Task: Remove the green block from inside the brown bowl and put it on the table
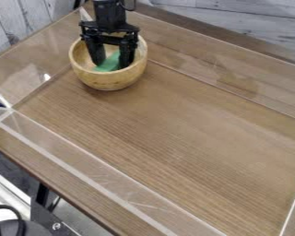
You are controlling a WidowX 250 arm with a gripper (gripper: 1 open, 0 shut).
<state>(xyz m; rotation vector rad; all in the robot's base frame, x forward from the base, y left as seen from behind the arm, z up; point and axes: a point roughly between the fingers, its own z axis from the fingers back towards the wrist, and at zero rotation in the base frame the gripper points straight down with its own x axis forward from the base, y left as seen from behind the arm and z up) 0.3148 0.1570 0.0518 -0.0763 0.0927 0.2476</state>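
While inside the brown bowl [110,81] | green block [110,63] below end effector [111,55]

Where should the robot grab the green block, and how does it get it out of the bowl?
Probably by its two flat sides, coming from above. The block lies inside the bowl, whose round wall would get in the way from the side. The pincer is open over it, so it could close on both sides and then lift straight up.
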